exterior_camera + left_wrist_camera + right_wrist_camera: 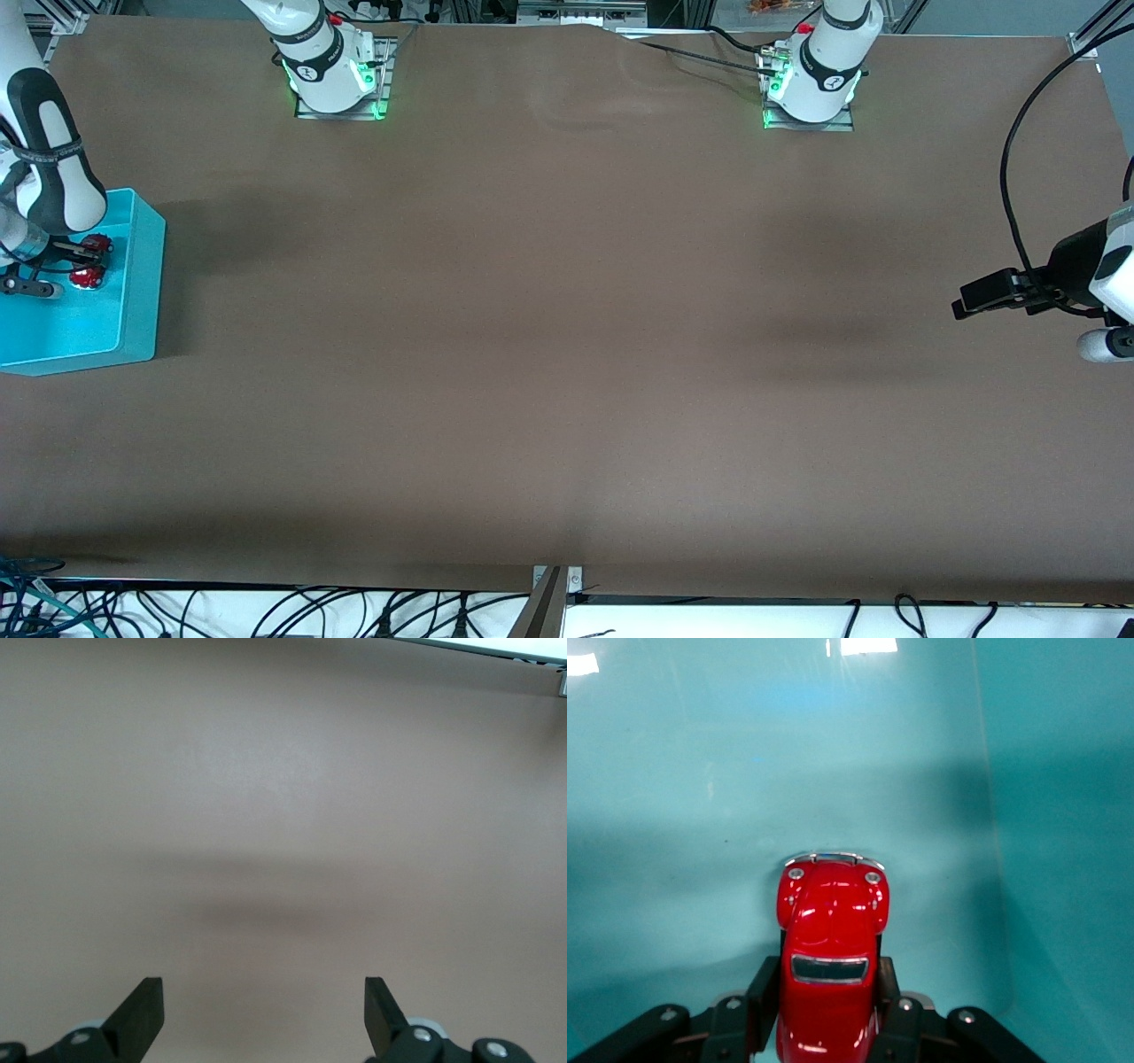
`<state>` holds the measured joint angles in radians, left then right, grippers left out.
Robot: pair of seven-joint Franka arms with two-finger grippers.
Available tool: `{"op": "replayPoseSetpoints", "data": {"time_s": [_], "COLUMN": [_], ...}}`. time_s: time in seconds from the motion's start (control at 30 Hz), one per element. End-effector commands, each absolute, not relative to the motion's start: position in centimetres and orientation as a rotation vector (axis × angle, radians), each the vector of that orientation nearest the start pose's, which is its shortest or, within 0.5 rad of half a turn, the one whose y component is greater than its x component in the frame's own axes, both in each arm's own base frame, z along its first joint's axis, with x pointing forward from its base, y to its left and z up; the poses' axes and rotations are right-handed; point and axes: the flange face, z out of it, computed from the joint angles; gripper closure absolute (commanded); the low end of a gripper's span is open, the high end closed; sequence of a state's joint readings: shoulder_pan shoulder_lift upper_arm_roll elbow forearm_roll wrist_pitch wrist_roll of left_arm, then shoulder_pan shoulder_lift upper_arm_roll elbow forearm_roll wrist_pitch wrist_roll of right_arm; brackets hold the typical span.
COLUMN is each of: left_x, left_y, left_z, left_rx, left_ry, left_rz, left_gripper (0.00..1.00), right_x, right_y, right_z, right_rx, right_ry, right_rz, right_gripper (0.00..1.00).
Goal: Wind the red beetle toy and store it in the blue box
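Note:
The red beetle toy [833, 930] is held between the fingers of my right gripper [826, 985], which is shut on its sides. In the front view the right gripper [89, 260] is inside the blue box [142, 292] at the right arm's end of the table, with the toy [87, 278] showing red around the fingers. The right wrist view shows the box floor [700, 771] and one wall under the toy; I cannot tell whether the toy touches the floor. My left gripper [967, 301] hangs open and empty over the bare table at the left arm's end, as the left wrist view [263, 1019] shows.
The brown table [567, 354] spreads between the two arms. The arm bases [337, 80] stand along its edge farthest from the front camera. A black cable [1010, 159] loops above the left gripper.

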<state>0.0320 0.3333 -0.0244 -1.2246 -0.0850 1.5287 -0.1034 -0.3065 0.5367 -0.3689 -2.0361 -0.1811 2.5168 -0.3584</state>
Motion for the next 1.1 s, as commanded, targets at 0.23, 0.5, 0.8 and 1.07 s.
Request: {"op": "replayPoseSetpoints", "data": {"time_s": [0.23, 0.5, 0.8, 1.07], "left_x": [64.9, 64.9, 64.9, 64.9], "left_y": [-0.2, -0.2, -0.2, -0.2], "left_z": [58.7, 58.7, 58.7, 58.7], "left_rx": [-3.225, -3.225, -3.225, -3.225], "left_ry": [-0.138, -0.138, -0.138, -0.138], "left_rz": [0.045, 0.045, 0.045, 0.045], "left_gripper": [0.00, 0.00, 0.00, 0.00], "right_x": [47.1, 47.5, 47.3, 46.8], "right_y": [-37.2, -36.9, -36.8, -36.3], "right_z": [19.1, 20.4, 22.6, 25.7], "right_rx": [-3.348, -3.348, -3.326, -3.289], "right_ry": [0.212, 0.215, 0.236, 0.256], "right_rz": [0.262, 0.234, 0.268, 0.318], "right_gripper": [0.15, 0.00, 0.00, 0.00]}}
